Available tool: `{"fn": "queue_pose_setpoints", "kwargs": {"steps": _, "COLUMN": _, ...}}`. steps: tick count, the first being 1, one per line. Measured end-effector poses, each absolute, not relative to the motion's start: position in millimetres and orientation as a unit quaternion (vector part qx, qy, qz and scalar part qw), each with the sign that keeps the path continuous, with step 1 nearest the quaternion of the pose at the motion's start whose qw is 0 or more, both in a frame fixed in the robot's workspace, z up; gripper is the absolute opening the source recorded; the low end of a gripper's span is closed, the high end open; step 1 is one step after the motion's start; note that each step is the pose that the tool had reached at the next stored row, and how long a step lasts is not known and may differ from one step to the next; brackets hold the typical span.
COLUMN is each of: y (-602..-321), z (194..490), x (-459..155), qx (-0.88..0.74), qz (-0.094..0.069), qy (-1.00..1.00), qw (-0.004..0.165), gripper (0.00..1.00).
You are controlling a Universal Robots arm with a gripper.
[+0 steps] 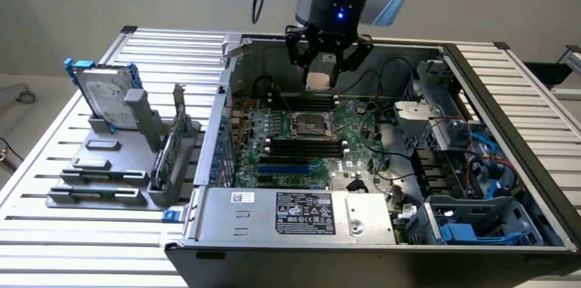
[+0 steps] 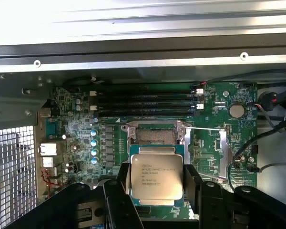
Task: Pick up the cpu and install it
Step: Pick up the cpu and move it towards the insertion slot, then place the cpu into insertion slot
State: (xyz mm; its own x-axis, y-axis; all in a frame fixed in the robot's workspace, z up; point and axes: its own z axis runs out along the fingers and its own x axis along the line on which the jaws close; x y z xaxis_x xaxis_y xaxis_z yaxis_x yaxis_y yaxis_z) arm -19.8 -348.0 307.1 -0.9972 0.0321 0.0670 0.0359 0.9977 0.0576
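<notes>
Plain grey wall at the back, a slatted metal table (image 1: pixel 54 233) underneath, and on it an open computer case (image 1: pixel 363 264) with its side off and the motherboard (image 2: pixel 209 152) looking straight up. Reading the exterior view as a clock face centred on the case, the arm drops in from twelve o'clock with the gripper (image 1: pixel 322 73) poised over the far half of the board. And it has the prize: the wrist view shows the cpu (image 2: pixel 156 177) pinched flat between the two black fingers (image 2: pixel 193 183), one on each side edge, with the silver lid and its printed text facing the camera. The chip is off the board and hangs in the air. The socket (image 2: pixel 156 135) sits in its metal frame with its contact field bare, and on the exterior clock it lies just toward six o'clock from the chip, close but not touching. A row of dark memory slots (image 2: pixel 145 102) runs on the other side of the socket. Out at nine o'clock, well apart from the action, a hard drive (image 1: pixel 103 97) with blue rails stands upright in a grey rack (image 1: pixel 109 165). At six o'clock the labelled power supply (image 1: pixel 300 214) lies along the near edge of the case.
</notes>
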Motion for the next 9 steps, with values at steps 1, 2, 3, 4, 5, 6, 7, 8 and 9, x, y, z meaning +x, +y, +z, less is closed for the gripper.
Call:
{"fn": "queue_pose_setpoints", "kwargs": {"steps": 1, "y": -348.0, "z": 307.1, "x": -19.8, "qx": -0.017, "qz": -0.029, "qy": -0.999, "qw": 0.033, "gripper": 0.55}}
{"fn": "queue_pose_setpoints", "kwargs": {"steps": 2, "y": -348.0, "z": 307.1, "x": -19.8, "qx": -0.017, "qz": -0.029, "qy": -0.999, "qw": 0.033, "gripper": 0.55}}
{"fn": "queue_pose_setpoints", "kwargs": {"steps": 3, "y": -348.0, "z": 307.1, "x": -19.8, "qx": -0.017, "qz": -0.029, "qy": -0.999, "qw": 0.033, "gripper": 0.55}}
{"fn": "queue_pose_setpoints", "kwargs": {"steps": 4, "y": -348.0, "z": 307.1, "x": -19.8, "qx": -0.017, "qz": -0.029, "qy": -0.999, "qw": 0.033, "gripper": 0.55}}
{"fn": "queue_pose_setpoints", "kwargs": {"steps": 5, "y": -348.0, "z": 307.1, "x": -19.8, "qx": -0.017, "qz": -0.029, "qy": -0.999, "qw": 0.033, "gripper": 0.55}}
{"fn": "queue_pose_setpoints", "kwargs": {"steps": 6, "y": -348.0, "z": 307.1, "x": -19.8, "qx": -0.017, "qz": -0.029, "qy": -0.999, "qw": 0.033, "gripper": 0.55}}
{"fn": "queue_pose_setpoints", "kwargs": {"steps": 7, "y": -348.0, "z": 307.1, "x": -19.8, "qx": -0.017, "qz": -0.029, "qy": -0.999, "qw": 0.033, "gripper": 0.55}}
{"fn": "queue_pose_setpoints", "kwargs": {"steps": 8, "y": -348.0, "z": 307.1, "x": -19.8, "qx": -0.017, "qz": -0.029, "qy": -0.999, "qw": 0.033, "gripper": 0.55}}
{"fn": "queue_pose_setpoints", "kwargs": {"steps": 9, "y": -348.0, "z": 307.1, "x": -19.8, "qx": -0.017, "qz": -0.029, "qy": -0.999, "qw": 0.033, "gripper": 0.55}}
